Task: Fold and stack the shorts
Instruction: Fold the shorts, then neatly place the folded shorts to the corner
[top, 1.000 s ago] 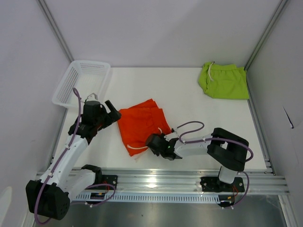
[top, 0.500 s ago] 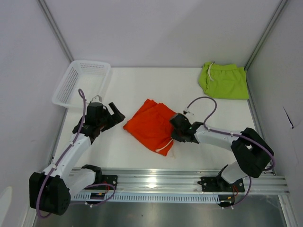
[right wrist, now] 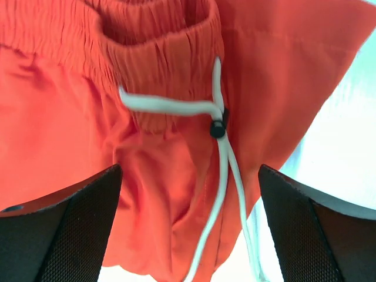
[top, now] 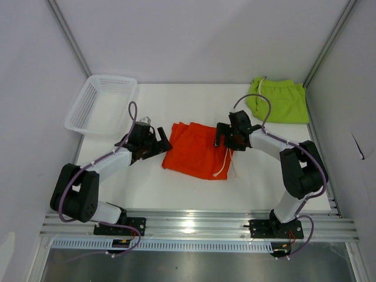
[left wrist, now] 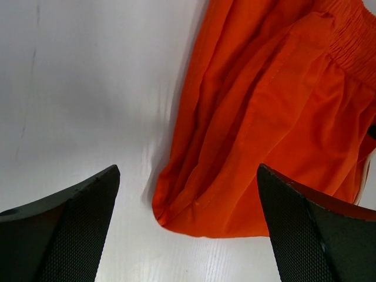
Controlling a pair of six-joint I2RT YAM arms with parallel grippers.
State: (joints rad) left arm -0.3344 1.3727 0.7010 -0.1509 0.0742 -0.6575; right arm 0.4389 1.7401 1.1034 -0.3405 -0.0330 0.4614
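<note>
1. The left pincer (left wrist: pixel 188 176) is spread wide over the white surface (left wrist: pixel 76 88) and holds nothing. In its wrist view, a rounded corner of the bright orange shorts (left wrist: pixel 276 123), made of soft fabric, shows in the gap between the two dark fingers.
2. The right pincer (right wrist: pixel 189 176) is just as wide open and empty. It is poised over the gathered elastic waistband (right wrist: pixel 158 29) and the white drawstring (right wrist: pixel 167 106) with its small black toggle (right wrist: pixel 218 130).
3. The orange shorts lie near the middle of the surface, between the two pincers. They are rumpled and partly doubled over, with soft ridges running along the cloth.
4. Their long axis runs roughly left to right. The waist points toward the far side and the leg end toward the near edge, while the drawstring trails off toward the near edge.
5. By my judgement this is light, limp cloth that will sag and bunch when lifted, and it probably slides easily on the smooth surface. The thick waistband offers the firmest hold for the right pincer, and the hem corner suits the left. A pinch on the cord alone would likely just drag it through.
6. The lime green shorts (top: pixel 279 101) rest flat in the far right corner, well apart from the orange pair.
7. A white plastic mesh basket (top: pixel 100 103) sits at the far left.
</note>
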